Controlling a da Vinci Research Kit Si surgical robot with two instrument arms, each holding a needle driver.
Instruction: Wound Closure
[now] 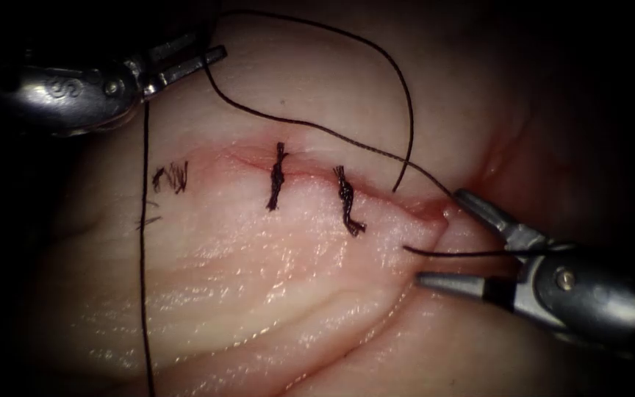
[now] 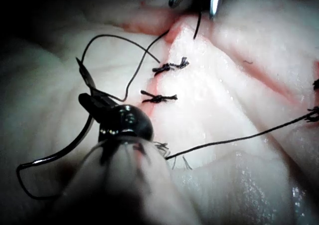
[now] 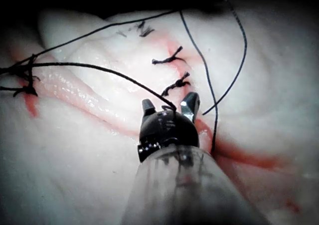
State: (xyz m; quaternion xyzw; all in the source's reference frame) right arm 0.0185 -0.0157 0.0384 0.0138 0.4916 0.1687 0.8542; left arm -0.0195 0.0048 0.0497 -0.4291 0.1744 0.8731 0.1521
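Note:
The tissue has a cut with two knotted stitches across it. At the upper left my left tool is open, with the dark thread lying across its jaws. One strand runs from it to the cut's right end; another arcs high and ends free above the cut. My right tool stands open at the cut's right end, with a thin dark strand lying between its jaws, untouched. The right wrist view shows these open jaws. A thick dark curve hangs beside my left tool; I cannot tell if it is the needle.
A third stitch with short cut ends sits left of the knots. One thread strand runs straight down the tissue's left side. Red fluid marks the cut's right end. More stitches lie on a neighbouring cut.

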